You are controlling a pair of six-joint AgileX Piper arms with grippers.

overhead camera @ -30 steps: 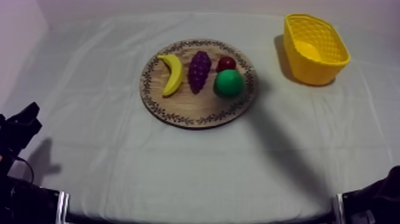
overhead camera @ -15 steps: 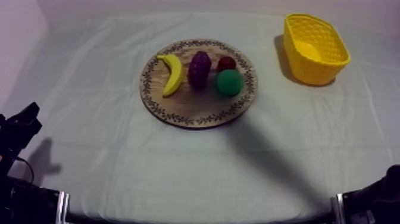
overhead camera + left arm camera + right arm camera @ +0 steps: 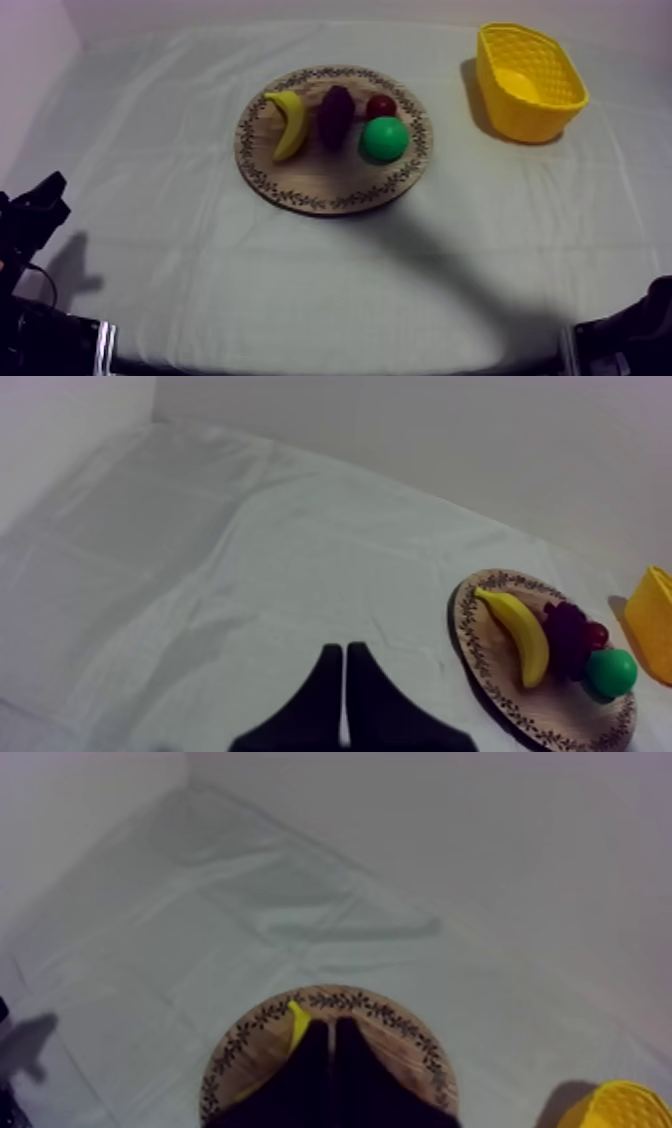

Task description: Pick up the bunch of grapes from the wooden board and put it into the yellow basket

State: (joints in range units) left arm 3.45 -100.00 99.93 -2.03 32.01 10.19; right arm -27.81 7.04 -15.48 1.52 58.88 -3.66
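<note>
Grapes [image 3: 335, 116] on board [image 3: 310, 182] — right end effector [image 3: 333, 1022] closed above.

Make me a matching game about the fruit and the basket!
Things:
1. banana
2. grapes
3. apple
4. basket

Clues:
A. purple
B. green
C. yellow, off the board
D. yellow, on the board

Pairs: 1-D, 2-A, 3-B, 4-C
</note>
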